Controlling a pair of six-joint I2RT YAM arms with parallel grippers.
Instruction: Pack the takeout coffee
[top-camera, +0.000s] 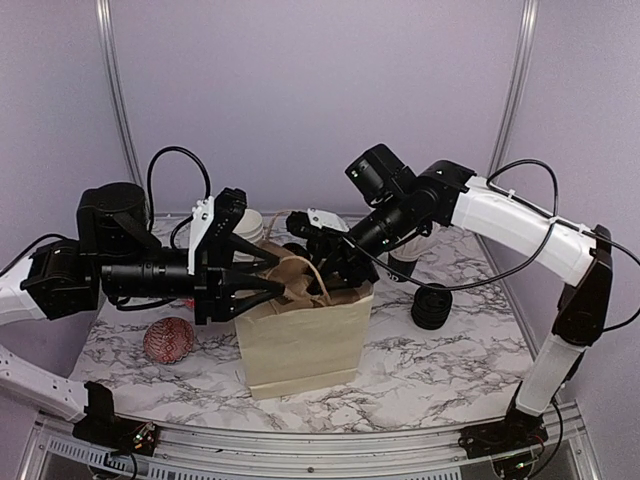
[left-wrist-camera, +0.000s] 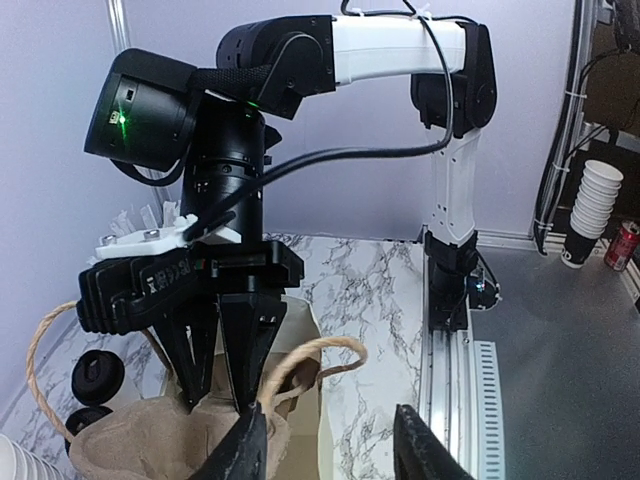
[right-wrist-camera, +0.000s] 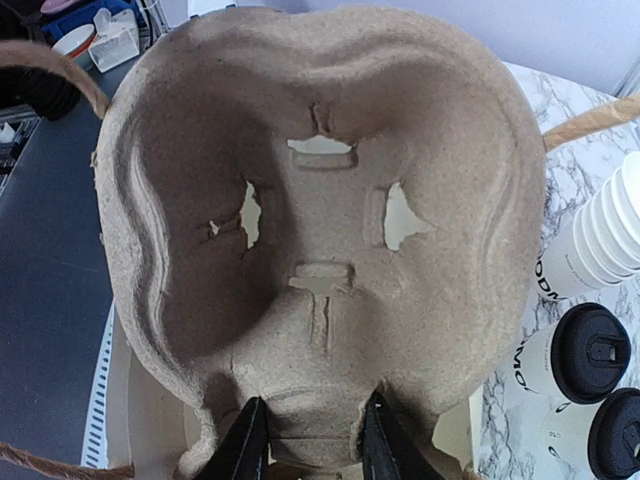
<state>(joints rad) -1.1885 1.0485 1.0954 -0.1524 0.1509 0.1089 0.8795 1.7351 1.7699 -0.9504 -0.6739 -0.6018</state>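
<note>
Pulp cup carrier (right-wrist-camera: 320, 150) fills the right wrist view, with the right gripper (right-wrist-camera: 305, 440) pinching its edge over the paper bag (top-camera: 300, 340); the left gripper (left-wrist-camera: 332, 448) hangs spread apart, holding nothing. Lidded takeout coffee cups (right-wrist-camera: 590, 352) sit on the marble table (top-camera: 440, 370), not packed yet

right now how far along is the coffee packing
Done: the paper bag stands open on the table. In hand: the right tool grips an empty pulp carrier at the bag's mouth, with the left tool open beside the rim. Left: the lidded cups sit outside on the table; none is in the carrier yet.
</note>
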